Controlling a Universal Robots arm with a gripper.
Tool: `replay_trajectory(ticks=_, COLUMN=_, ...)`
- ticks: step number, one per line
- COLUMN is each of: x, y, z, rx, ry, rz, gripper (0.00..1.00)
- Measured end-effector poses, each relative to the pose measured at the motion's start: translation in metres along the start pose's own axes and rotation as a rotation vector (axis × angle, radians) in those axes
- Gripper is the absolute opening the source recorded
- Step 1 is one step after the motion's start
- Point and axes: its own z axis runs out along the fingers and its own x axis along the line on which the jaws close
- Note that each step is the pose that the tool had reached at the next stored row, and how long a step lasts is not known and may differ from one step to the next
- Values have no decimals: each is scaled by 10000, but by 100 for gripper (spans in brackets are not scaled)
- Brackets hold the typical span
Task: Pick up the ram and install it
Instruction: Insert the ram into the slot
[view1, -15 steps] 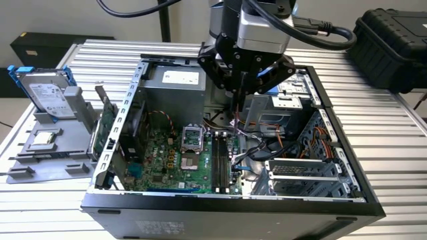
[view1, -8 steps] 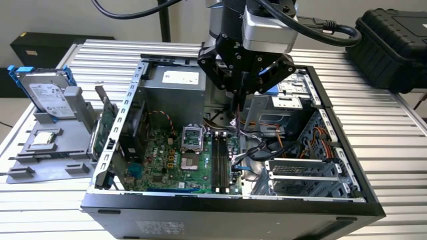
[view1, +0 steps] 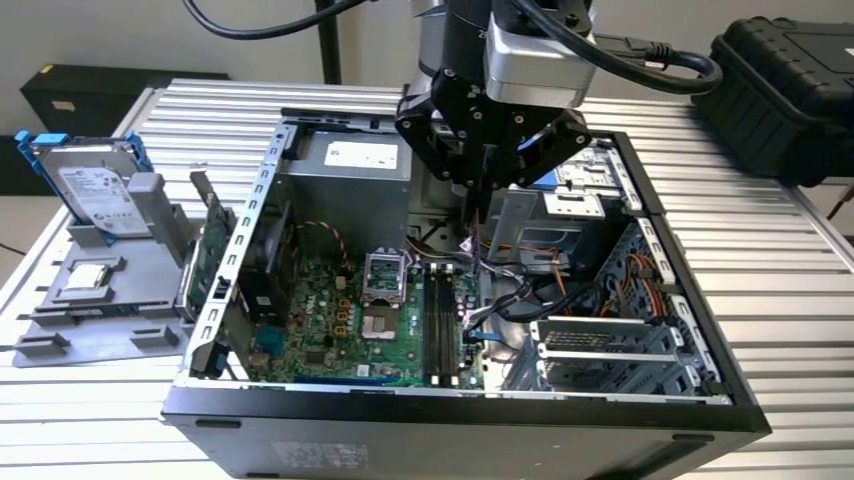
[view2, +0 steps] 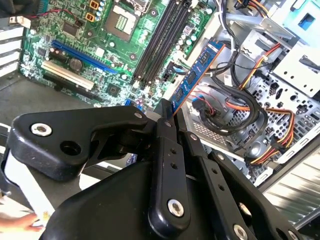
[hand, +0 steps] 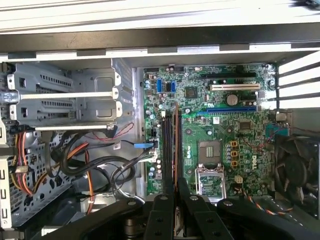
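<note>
Ram gripped by tool above open case

Tool (view2: 169, 114) is clamped on one end of the ram (view2: 197, 75). In the second wrist view the stick hangs above the motherboard (view2: 75, 37) edge, near the black memory slots (view2: 162, 37) and not seated. The computer case (view1: 441, 425) lies open on the table (view1: 787, 300).

black end effector (view1: 483, 192), silver wrist (view1: 537, 62), black cables (view1: 657, 66)

arm: reaching down from above | hand (view1: 483, 182): pointing straight down, clamped on ram (view2: 197, 75)
</note>
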Motion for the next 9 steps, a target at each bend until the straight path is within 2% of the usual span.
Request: replay_trajectory(ticks=9, x=-4, y=-28, z=107, rx=-11, ry=2, rz=2, gripper=0)
